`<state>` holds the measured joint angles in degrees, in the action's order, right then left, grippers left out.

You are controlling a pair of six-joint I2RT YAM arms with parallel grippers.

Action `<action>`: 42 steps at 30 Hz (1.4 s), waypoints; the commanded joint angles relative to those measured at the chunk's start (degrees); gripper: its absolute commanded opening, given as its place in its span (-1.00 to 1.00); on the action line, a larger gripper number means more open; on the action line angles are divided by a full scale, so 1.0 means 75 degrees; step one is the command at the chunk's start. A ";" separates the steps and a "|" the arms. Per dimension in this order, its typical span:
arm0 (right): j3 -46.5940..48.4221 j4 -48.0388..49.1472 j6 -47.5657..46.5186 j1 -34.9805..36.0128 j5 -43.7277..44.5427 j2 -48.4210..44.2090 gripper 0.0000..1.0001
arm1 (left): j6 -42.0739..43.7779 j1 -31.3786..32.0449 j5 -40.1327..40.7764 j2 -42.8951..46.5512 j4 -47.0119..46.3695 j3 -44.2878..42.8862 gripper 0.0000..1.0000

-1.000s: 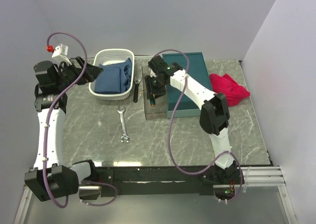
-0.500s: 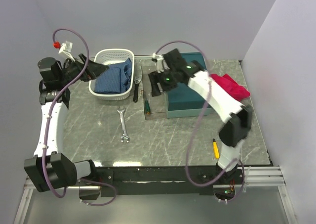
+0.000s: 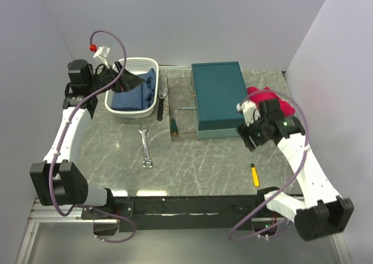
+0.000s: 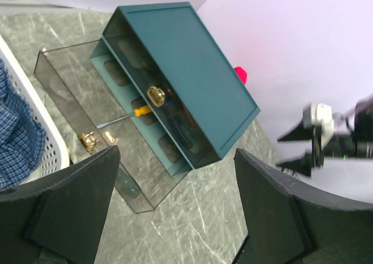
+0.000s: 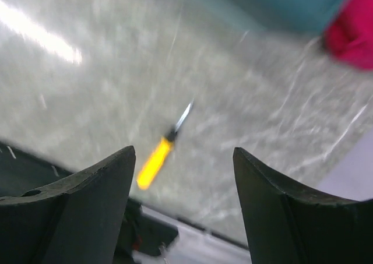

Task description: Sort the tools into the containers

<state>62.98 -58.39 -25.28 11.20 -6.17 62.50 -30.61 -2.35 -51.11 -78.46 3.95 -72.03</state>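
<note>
The teal box stands at the back middle, its grey see-through tray spread out to its left. A green-handled screwdriver lies at the tray's front. The silver spanner lies on the table and the dark-handled wrench lies beside the basket. The yellow-handled screwdriver lies at the front right; it also shows in the right wrist view. My right gripper hovers open and empty above it. My left gripper is open and empty over the basket. The pliers are out of view.
A white basket with a blue cloth stands at the back left. A red cloth lies right of the box. The left wrist view shows the box and an orange-handled tool in its tray.
My right arm has swung from over the tray to the front right, above the yellow screwdriver, leaving the green screwdriver in the tray. My left arm has shifted right over the basket.
</note>
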 commanded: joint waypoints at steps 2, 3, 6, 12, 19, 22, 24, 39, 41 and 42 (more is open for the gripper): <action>-0.1445 -0.0945 -0.2122 -0.0040 0.0131 -0.0961 0.54 | 0.0390 0.0020 0.0065 -0.0168 -0.0046 -0.0322 0.71; -0.1935 -0.0922 -0.2265 -0.0087 0.0213 -0.0974 0.57 | 0.0402 0.0032 0.0053 -0.0203 -0.0034 -0.0345 0.71; -0.2478 -0.0910 -0.2547 -0.0216 0.0272 -0.0542 0.55 | 0.0367 0.0020 0.0030 -0.0320 0.0001 -0.0427 0.71; -0.2223 -0.0617 -0.2384 -0.0439 0.0074 0.1215 0.47 | 0.0531 0.0032 0.0123 -0.0531 0.0177 -0.0556 0.71; -0.2233 -0.0348 -0.2348 -0.0439 -0.0079 0.2353 0.40 | 0.0636 0.0044 0.0229 -0.0719 0.0318 -0.0568 0.70; -0.2304 -0.0161 -0.2313 -0.0439 0.0096 0.2529 0.37 | 0.0683 0.0055 0.0287 -0.0754 0.0365 -0.0591 0.70; -0.2327 -0.0090 -0.2290 -0.0439 0.0202 0.2623 0.35 | 0.0648 0.0055 0.0299 -0.0777 0.0341 -0.0615 0.70; -0.2199 0.0099 -0.2103 -0.0006 0.0530 0.3983 -0.31 | 0.0859 0.0055 0.0475 -0.0696 0.0552 -0.0615 0.70; -0.2000 -0.0077 -0.2021 -0.0017 0.0507 0.4053 -0.61 | 0.0824 0.0055 0.0440 -0.0672 0.0529 -0.0580 0.70; -0.1941 -0.0217 -0.2032 -0.0029 0.0484 0.3995 -0.70 | 0.0812 0.0055 0.0428 -0.0660 0.0517 -0.0568 0.70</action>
<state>45.47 -58.30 -40.82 10.55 -1.52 91.70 -25.56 -2.15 -47.72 -85.12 8.47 -75.35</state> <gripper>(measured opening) 0.247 0.852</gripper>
